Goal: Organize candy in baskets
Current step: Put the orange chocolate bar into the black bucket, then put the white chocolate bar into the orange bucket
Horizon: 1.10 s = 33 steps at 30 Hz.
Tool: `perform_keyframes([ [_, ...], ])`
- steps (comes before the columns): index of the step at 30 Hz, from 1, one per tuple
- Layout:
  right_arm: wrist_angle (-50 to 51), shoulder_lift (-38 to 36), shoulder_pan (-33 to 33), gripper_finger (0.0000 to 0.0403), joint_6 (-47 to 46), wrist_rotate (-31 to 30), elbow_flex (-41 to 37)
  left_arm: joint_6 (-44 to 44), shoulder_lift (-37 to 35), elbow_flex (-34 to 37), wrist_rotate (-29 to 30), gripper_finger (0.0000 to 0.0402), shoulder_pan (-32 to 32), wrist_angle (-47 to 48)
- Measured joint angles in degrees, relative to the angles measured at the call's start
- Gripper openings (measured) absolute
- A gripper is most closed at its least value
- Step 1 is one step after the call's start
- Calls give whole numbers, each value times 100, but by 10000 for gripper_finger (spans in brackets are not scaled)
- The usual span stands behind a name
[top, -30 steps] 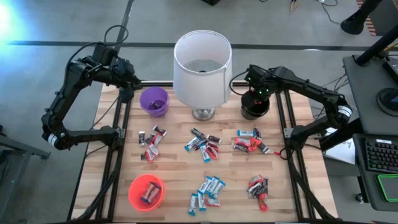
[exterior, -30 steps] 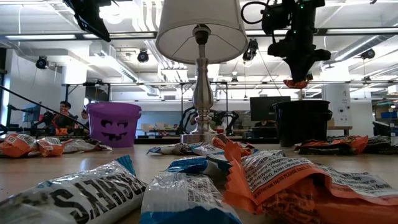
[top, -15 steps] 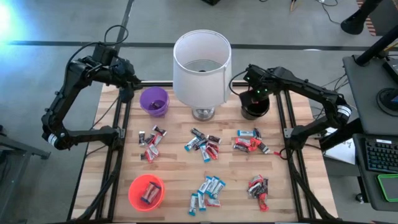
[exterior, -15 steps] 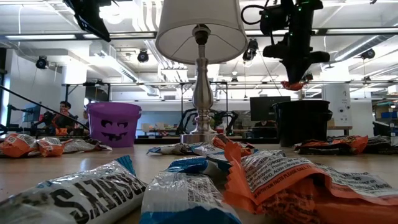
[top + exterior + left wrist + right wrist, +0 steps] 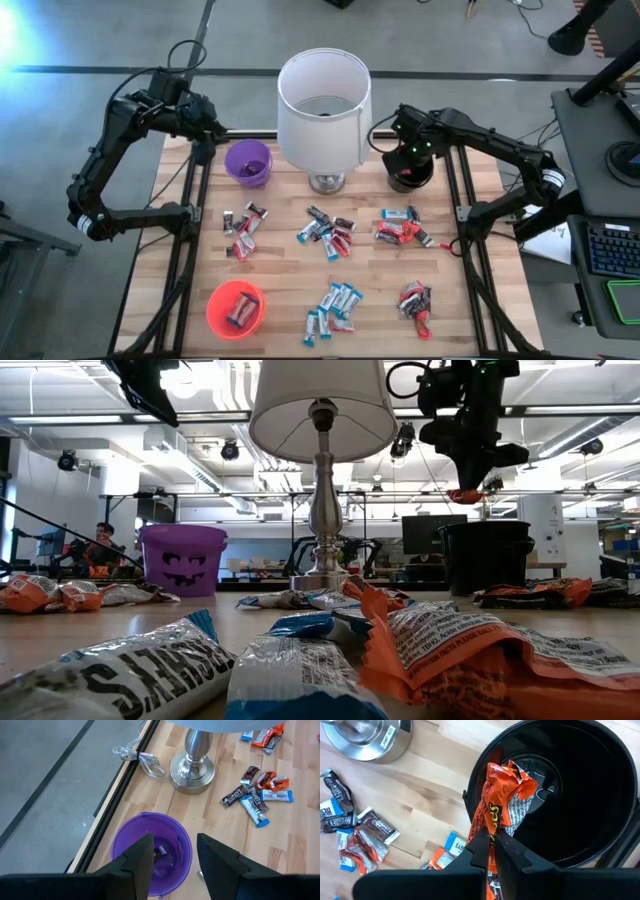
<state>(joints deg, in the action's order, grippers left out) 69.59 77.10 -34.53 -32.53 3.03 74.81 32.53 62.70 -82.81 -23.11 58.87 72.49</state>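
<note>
I counted three baskets: a purple basket [image 5: 248, 162], a black basket [image 5: 409, 175] and an orange basket [image 5: 235, 308]. The loose candy lay in five clusters on the table [image 5: 280, 270]: one [image 5: 243, 228] below the purple basket, one [image 5: 327, 231] in front of the lamp [image 5: 323, 105], one [image 5: 402, 229] below the black basket, and two [image 5: 334, 307] [image 5: 415, 302] along the near edge, plus wrappers inside the orange basket. I could not count single pieces reliably.

The piece I was working with was an orange candy [image 5: 501, 805], its wrapper crumpled and shiny with dark lettering. My right gripper [image 5: 491, 851] had its jaws pinched tight on the wrapper's lower end, and the rest of it stuck out beyond the fingertips. The black basket sat directly beyond the jaws, its dark opening behind the candy; in the low view the wrapper hung just above that basket's rim.

My left gripper [image 5: 172, 862] waited with its jaws partly apart and nothing between them. The purple basket lay straight beyond them, with a dark wrapped piece [image 5: 160, 853] visible inside.
</note>
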Motion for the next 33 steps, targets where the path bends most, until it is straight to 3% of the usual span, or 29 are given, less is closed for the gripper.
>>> perform_keyframes([
  [6,197,-4,-2,24,8,-21,-1,-20,0,0,0,134,0,0],
  [12,214,-16,-2,49,-15,-894,-6,-70,0,0,0,134,-1,0],
  [33,141,-39,0,54,-5,-908,362,-143,0,0,0,134,-2,0],
])
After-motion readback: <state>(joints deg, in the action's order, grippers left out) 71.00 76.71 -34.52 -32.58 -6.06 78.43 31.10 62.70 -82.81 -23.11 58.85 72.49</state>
